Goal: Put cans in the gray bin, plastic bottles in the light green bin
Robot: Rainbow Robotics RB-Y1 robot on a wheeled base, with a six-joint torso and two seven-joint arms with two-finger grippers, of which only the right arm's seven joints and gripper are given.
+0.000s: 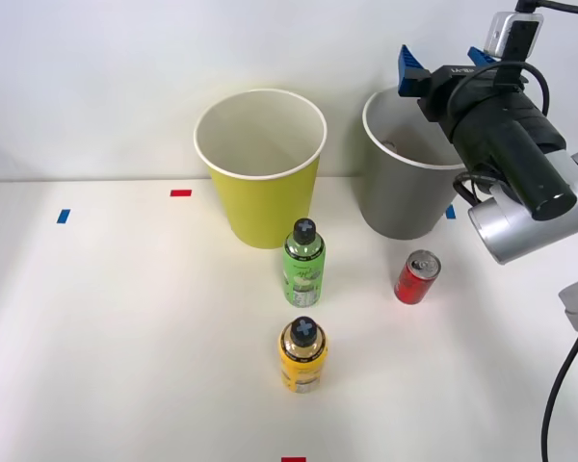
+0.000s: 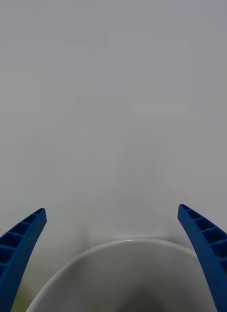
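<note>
White worktop [image 1: 125, 327] is seen; the gripper [image 1: 443, 65], released and empty, is held above the gray bin [image 1: 405, 197]. Next, the red can [image 1: 417, 277], at its 6 o'clock, likely needs grasping.

We see a white surface [image 1: 125, 337] stretching across the front view, meeting a plain pale wall [image 1: 96, 77] behind it. Small tape marks lie flat on it: a blue mark [image 1: 64, 216] near the left side, a red mark [image 1: 180, 192] further back and well apart from it, another red mark [image 1: 293, 459] at the near edge, and a bit of blue tape [image 1: 451, 212] toward the right.
</note>
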